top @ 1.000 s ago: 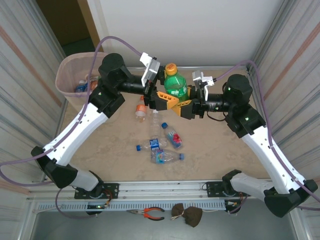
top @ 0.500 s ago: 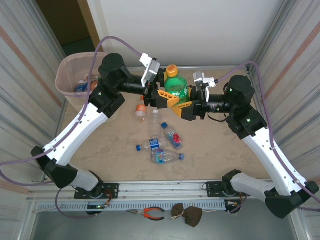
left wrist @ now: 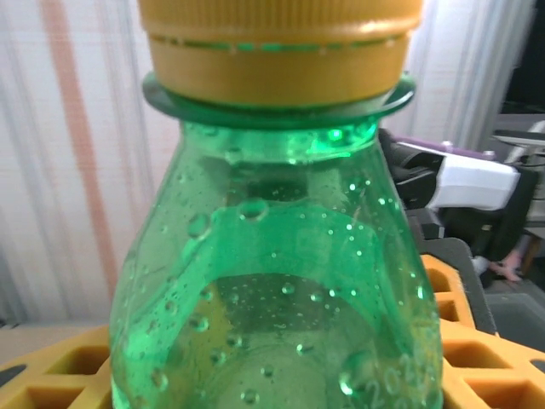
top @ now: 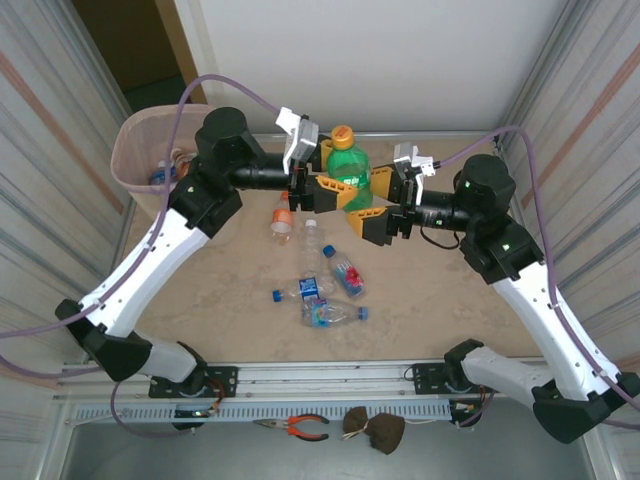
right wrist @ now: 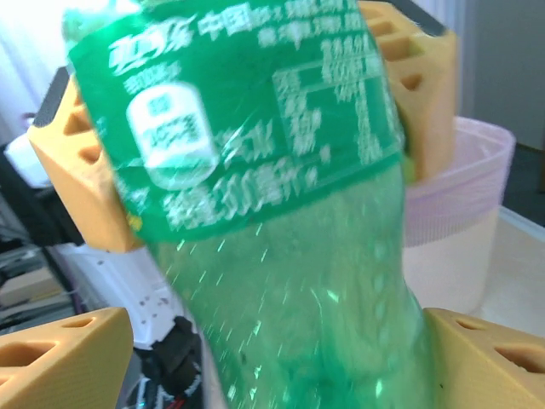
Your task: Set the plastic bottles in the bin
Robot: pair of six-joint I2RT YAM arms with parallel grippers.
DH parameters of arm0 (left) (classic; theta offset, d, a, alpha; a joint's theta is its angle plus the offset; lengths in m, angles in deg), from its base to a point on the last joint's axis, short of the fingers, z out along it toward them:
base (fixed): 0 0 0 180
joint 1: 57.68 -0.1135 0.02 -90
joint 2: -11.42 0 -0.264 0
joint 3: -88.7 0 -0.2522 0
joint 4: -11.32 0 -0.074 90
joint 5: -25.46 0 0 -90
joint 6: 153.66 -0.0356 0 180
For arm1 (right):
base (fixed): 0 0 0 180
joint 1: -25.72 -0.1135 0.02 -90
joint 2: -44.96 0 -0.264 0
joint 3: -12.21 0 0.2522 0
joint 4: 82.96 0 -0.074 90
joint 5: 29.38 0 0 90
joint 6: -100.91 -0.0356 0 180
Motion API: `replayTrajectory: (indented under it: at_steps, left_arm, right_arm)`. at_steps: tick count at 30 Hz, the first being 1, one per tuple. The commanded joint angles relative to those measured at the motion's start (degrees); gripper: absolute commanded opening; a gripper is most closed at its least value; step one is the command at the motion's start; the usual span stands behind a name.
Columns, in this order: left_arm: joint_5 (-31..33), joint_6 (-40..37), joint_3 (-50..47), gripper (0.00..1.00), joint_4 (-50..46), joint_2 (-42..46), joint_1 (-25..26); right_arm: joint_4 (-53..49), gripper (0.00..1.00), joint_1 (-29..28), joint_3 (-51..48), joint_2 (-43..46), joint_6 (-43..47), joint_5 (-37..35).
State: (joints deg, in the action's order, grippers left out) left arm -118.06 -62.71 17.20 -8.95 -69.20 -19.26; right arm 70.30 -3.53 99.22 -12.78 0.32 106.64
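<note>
A green bottle [top: 351, 172] with an orange cap [left wrist: 281, 34] stands upright in the air over the back middle of the table. My left gripper [top: 335, 192] is shut on its labelled body, one yellow finger on each side. My right gripper [top: 378, 222] is open, lower down and to the right, and the bottle's base [right wrist: 315, 341] sits loosely between its spread fingers [right wrist: 64, 358]. The beige bin [top: 135, 160] with its pink liner stands at the back left and holds a few bottles [top: 163, 175]. Several more bottles [top: 335, 314] lie on the table's middle.
An orange-capped bottle [top: 283, 218] and a clear one [top: 312, 240] lie just below the grippers. Corrugated walls close in both sides. Pliers [top: 300, 427] and a dark lump [top: 375, 428] rest on the front ledge, outside the table.
The right gripper has opened around the green bottle. The left gripper keeps the bottle in about the same place.
</note>
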Motion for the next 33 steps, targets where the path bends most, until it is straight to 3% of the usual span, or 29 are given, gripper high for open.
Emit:
replayTrajectory:
  at_steps: [1,9,14,26,29,33]
  left_arm:
    - [9.1,-5.0,0.2,0.57,-5.8,3.9,-1.7]
    - [34.7,-13.3,5.7,0.57,-22.6,6.1,-4.4]
    - [46.2,-14.9,11.6,0.57,-31.9,5.5,-10.2]
    - [47.2,-15.6,16.7,0.57,-44.5,3.0,-36.8]
    - [47.1,-15.9,16.3,0.57,-44.9,1.8,-41.8]
    - [49.5,-17.4,16.0,0.57,-45.2,-1.3,-44.4]
  right_arm:
    - [-4.1,0.85,-0.3,1.7,3.0,3.6,-6.8]
    - [-7.5,0.84,-0.2,2.3,4.0,5.9,-11.6]
    - [-8.5,0.82,-0.2,3.0,3.7,6.5,-11.7]
    - [-9.0,0.81,-0.2,4.3,2.6,6.5,-11.3]
    - [-9.2,0.81,-0.2,4.5,2.4,6.5,-11.0]
    - [-9.2,0.81,-0.2,4.4,2.1,6.6,-10.5]
